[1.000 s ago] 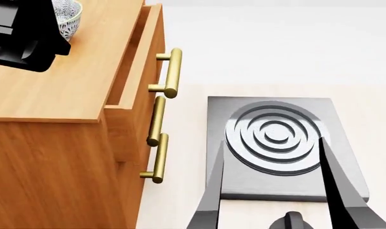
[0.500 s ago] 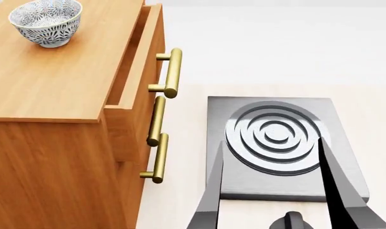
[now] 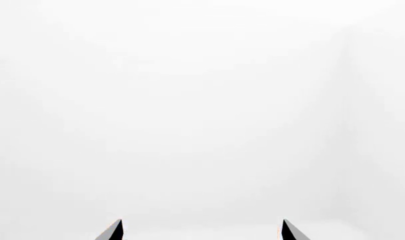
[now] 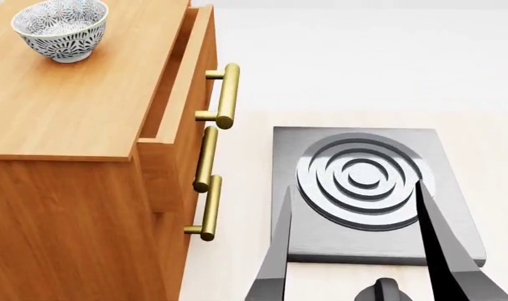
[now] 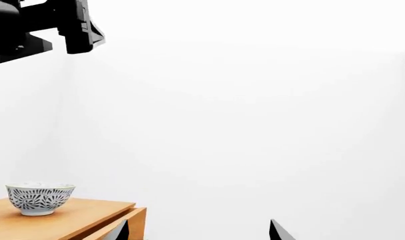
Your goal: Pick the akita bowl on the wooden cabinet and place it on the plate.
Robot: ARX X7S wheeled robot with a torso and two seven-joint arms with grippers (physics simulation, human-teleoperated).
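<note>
The akita bowl (image 4: 61,29) stands upright at the far left of the wooden cabinet (image 4: 78,106) top, untouched, with nothing near it. The cabinet's top drawer is pulled slightly open, and 3 brass bar handles (image 4: 226,95) run down its front. To the right of the cabinet, low on the pale floor, lies a grey square slab (image 4: 367,188) with raised concentric rings. The right gripper (image 4: 354,200) hovers above the slab's near edge, its 2 dark fingers spread wide and holding nothing. In its own wrist camera the left gripper (image 3: 201,227) shows only 2 fingertips, set well apart, against blank white.
</note>
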